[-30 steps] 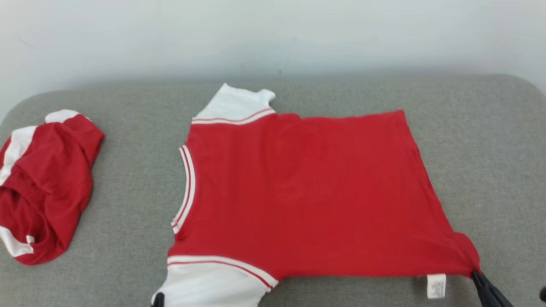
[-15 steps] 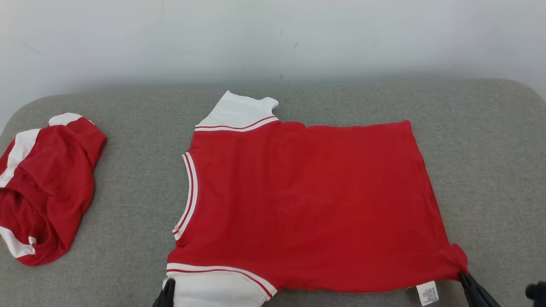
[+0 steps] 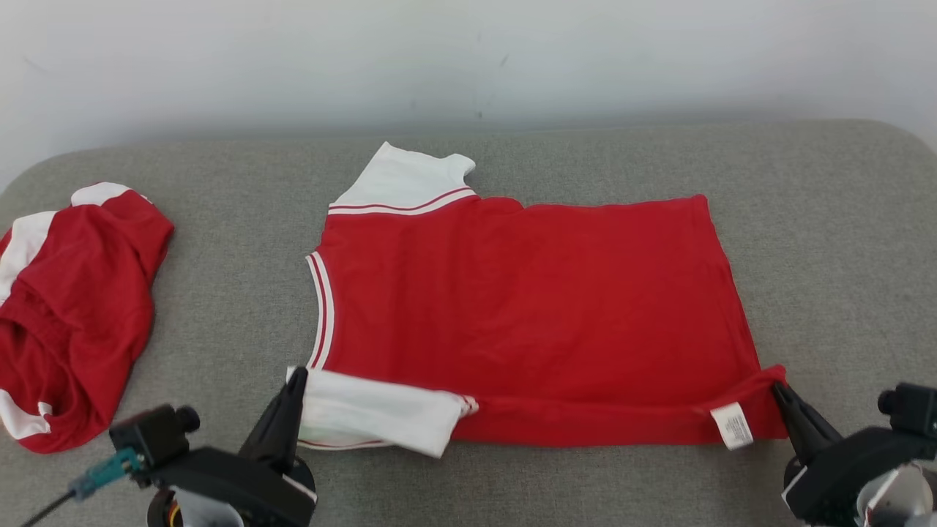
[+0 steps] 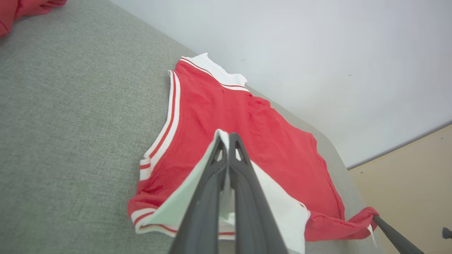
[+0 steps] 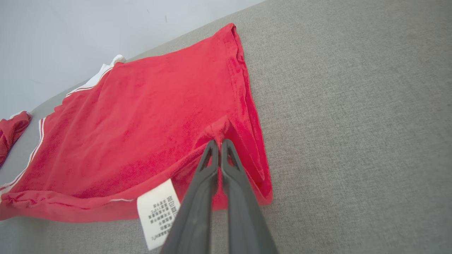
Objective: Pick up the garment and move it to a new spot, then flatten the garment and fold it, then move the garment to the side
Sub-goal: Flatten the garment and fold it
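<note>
The red T-shirt [image 3: 527,293] lies spread flat on the grey cloth-covered counter [image 3: 827,241], neck toward the robot's left and hem toward its right. Its near long edge is rolled up and over onto the body.

The left pincer [image 3: 296,380] is closed on the edge of the near white sleeve [image 3: 373,417]. In the left wrist view its fingers [image 4: 243,183] press together with white cloth pinched between them. The right pincer [image 3: 778,389] is clamped on the near hem corner [image 5: 226,130], where the red knit bunches into a small peak just beside the care label [image 3: 730,426].

The shirt looks light, thin and wholly limp. It should drape and sag between the two grips and has no stiffness to carry a fold line. The cloth cover probably drags on it, which helps the far half stay put. Corner and sleeve-edge holds suit a lengthwise fold, provided both ends travel level so the span between them does not droop or twist.

A second, crumpled red-and-white garment [image 3: 73,315] sits well apart at the counter's left end.
</note>
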Motion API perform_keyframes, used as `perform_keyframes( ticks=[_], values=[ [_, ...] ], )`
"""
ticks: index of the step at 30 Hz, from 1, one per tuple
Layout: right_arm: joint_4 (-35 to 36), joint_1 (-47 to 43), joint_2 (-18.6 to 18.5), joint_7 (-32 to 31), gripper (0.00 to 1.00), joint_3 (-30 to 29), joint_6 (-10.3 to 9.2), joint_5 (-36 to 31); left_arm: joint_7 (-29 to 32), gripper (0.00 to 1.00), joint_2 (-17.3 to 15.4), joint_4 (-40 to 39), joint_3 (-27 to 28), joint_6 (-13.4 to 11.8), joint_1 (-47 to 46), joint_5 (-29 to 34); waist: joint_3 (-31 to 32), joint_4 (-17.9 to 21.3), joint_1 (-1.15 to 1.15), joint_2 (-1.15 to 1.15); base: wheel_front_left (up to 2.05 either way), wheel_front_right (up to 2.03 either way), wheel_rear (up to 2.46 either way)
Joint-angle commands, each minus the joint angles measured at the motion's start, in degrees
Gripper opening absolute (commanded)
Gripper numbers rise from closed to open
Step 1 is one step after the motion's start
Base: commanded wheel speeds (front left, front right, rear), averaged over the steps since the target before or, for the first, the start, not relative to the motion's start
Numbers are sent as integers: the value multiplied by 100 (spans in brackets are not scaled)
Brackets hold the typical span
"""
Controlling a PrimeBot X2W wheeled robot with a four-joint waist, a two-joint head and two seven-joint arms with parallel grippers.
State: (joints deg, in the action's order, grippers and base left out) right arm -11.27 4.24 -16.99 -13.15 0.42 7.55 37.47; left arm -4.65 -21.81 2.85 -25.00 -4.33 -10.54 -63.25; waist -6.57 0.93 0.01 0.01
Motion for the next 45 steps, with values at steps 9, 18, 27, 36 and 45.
perform_keyframes(
  ticks=[9,18,27,36,45],
  values=[
    [-919,1009,-114,105,0,359,-15,17,141,0,258,1369,-36,342,-1085,-4,-165,81,-1,-1,0,0,0],
    [-1774,1580,-265,681,100,734,-14,-15,-227,100,529,2437,-165,803,-1692,213,-258,71,-1,-1,0,0,0],
    [-1855,1137,-571,1333,100,1085,-15,132,-854,100,348,2709,-216,888,-1110,586,-24,4,-1,-1,0,0,0],
    [-1665,575,-664,1390,100,1083,-15,213,-791,100,259,2394,-584,640,-424,923,-16,-59,-1,-1,0,0,0],
    [-1939,830,-477,1242,100,1213,-15,-116,-599,100,277,2697,-734,480,-778,1081,-172,-11,-1,-1,0,0,0]
  ],
)
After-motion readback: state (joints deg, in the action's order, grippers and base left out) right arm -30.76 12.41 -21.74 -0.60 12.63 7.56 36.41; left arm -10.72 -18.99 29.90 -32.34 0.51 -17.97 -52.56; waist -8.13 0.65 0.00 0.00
